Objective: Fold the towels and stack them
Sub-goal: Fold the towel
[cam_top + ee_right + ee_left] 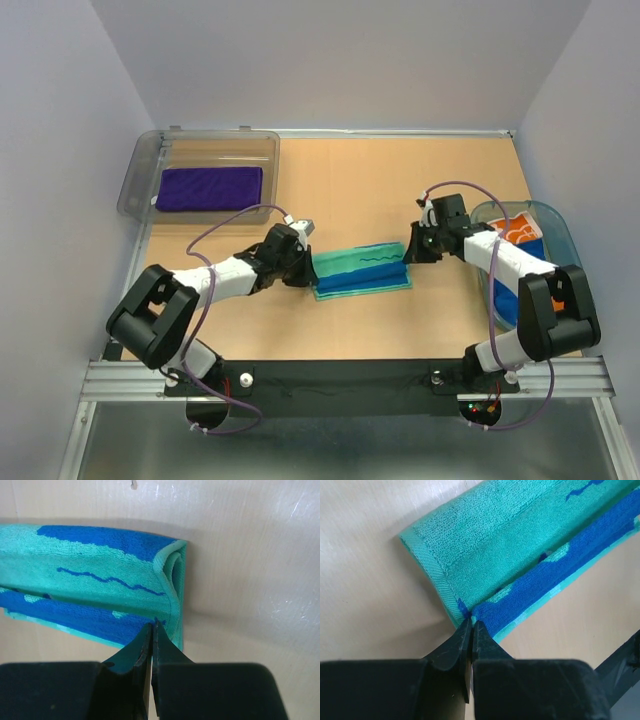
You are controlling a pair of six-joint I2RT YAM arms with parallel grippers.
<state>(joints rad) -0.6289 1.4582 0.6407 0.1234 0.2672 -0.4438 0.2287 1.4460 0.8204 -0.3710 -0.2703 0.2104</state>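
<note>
Bench [400, 180]: a tan top, with the arms bolted at its near edge.
Clear grey bin [140, 175]: at the far-left corner, well apart from both arms.
Teal oval basket [563, 238]: against the right edge, just beside the right arm.
Mint green towel [362, 270] [510, 535] [100, 590]: lies mid-bench as a long narrow strip with blue squiggles, and a blue band shows along its near side.
Long axis: roughly parallel to the near edge, with the right end tipped a little toward the far edge. It runs straight from one gripper to the other.
Purple towel [208, 188]: folded flat inside the bin.
Towels in the basket: the white one with orange flowers [518, 230] lies at the far end and the royal blue one [505, 295] at the near end. Both are bunched, not folded.
Left gripper [305, 268] [471, 625]: at the strip's left end, fingers pressed together partway along that end.
Right gripper [413, 250] [151, 630]: at the strip's right end, fingers likewise closed about midway along that end. At either end the pinch looks real, though how much cloth sits between the tips is hard to see.
Nearer arm: neither, as each holds its own end and the cloth spans the gap.
Turning relation: the rest of the towel lies mainly between the two pinches. Both grippers are about to open and let go of the cloth.
</note>
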